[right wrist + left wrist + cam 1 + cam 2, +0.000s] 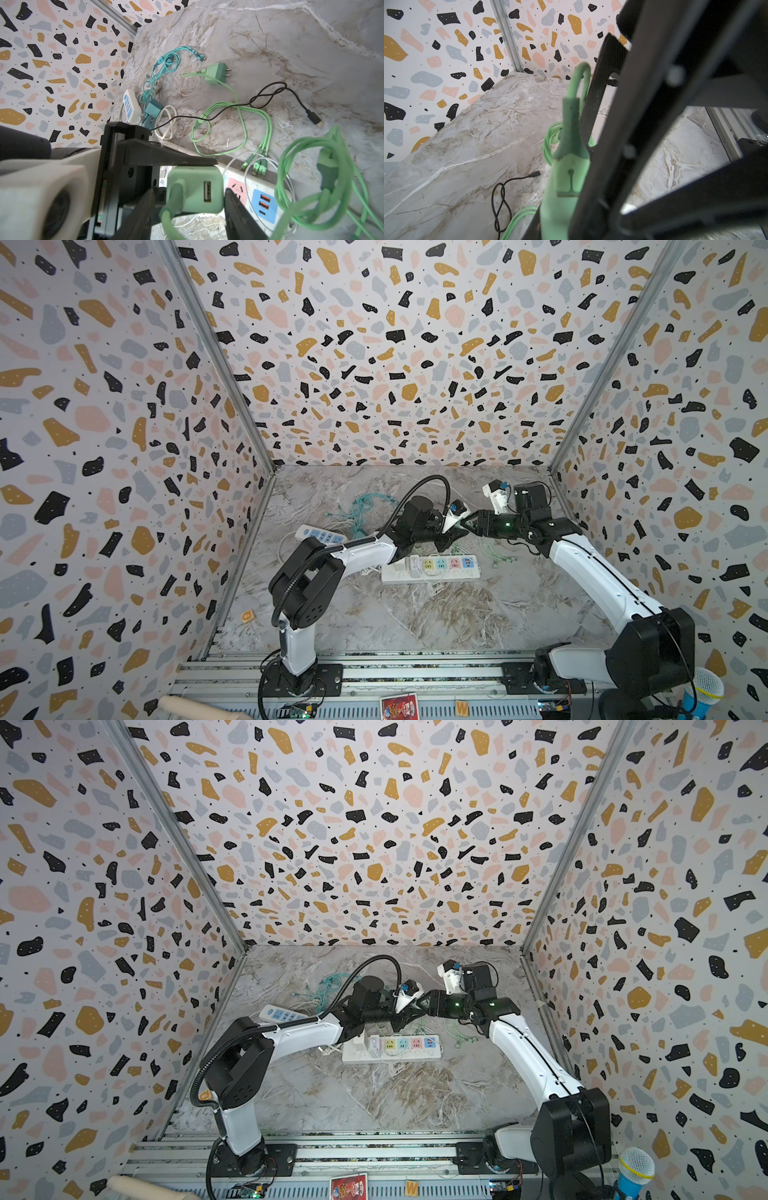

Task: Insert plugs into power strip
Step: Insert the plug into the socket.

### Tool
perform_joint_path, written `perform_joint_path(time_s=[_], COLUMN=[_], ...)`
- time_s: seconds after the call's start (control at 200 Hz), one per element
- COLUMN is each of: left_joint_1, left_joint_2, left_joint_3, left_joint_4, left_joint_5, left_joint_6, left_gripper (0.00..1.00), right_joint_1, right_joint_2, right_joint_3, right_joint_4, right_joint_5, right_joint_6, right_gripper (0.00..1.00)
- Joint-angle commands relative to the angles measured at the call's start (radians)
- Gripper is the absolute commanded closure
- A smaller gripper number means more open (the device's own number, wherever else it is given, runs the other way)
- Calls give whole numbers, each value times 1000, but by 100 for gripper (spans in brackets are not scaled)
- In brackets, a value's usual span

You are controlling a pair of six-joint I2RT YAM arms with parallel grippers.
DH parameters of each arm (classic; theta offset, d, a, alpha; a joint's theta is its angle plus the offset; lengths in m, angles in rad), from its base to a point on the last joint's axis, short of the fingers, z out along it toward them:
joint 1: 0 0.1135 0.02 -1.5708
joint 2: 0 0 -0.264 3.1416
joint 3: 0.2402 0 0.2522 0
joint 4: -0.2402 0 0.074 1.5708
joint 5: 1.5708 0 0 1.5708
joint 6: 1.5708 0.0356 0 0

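The surface (pixel 415 622) is grey marble with brown streaks. Walls (pixel 374 364) covered in black, gold, pink and grey blobs stand on three sides. A metal rail (pixel 374 672) runs along the front, and both arms are fixed to it. A blue microphone (pixel 702 693) pokes up at the front corner by the right arm.

A long white power strip (pixel 399 576) lies flat in the middle. It has yellow, blue and pink holes in a row, and a blue patch at the end nearest the right arm. A smaller white strip (pixel 320 536) lies further back by the left arm.

Both arms meet just above the long strip. The left gripper (pixel 451 536) has its jaws pinching the mint green plug (pixel 195 191), which is up in the air. The right gripper (pixel 190 191) has one of its jaws on each side of that same plug, but I cannot tell if they squeeze it. The plug's green cable (pixel 311 187) hangs in loops.

The right wrist view shows things the top views hide or blur. A second mint plug (pixel 216 73) lies on its side, and a teal plug (pixel 152 109) sits beside the small strip. A black cable (pixel 270 95) lies across the green ones. The left wrist view shows the held plug very close and blurry
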Motion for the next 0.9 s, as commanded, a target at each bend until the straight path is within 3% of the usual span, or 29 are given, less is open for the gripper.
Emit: perform_joint_path(time_s=[0.0,0.295,0.441,0.521,0.706,0.896], left_joint_1=[3,3,4,3,3,3], left_joint_2=[-46,-51,-59,-64,-67,-71], left_joint_3=[-9,-13,-28,-34,-46,-65], left_joint_4=[64,81,97,106,117,142], left_joint_5=[27,28,33,30,30,23], left_joint_6=[-2,-10,-5,-11,-18,-39], left_gripper=[90,90,89,87,77,59], right_joint_1=[7,28,28,28,27,26], right_joint_2=[9,24,29,35,29,22], right_joint_3=[3,-5,-12,-16,-22,-31], right_joint_4=[19,8,11,10,-11,-13], right_joint_5=[-29,-26,-22,-27,11,41], right_joint_6=[-15,-29,-31,-33,-49,-48], right_gripper=[47,49,53,62,78,81])
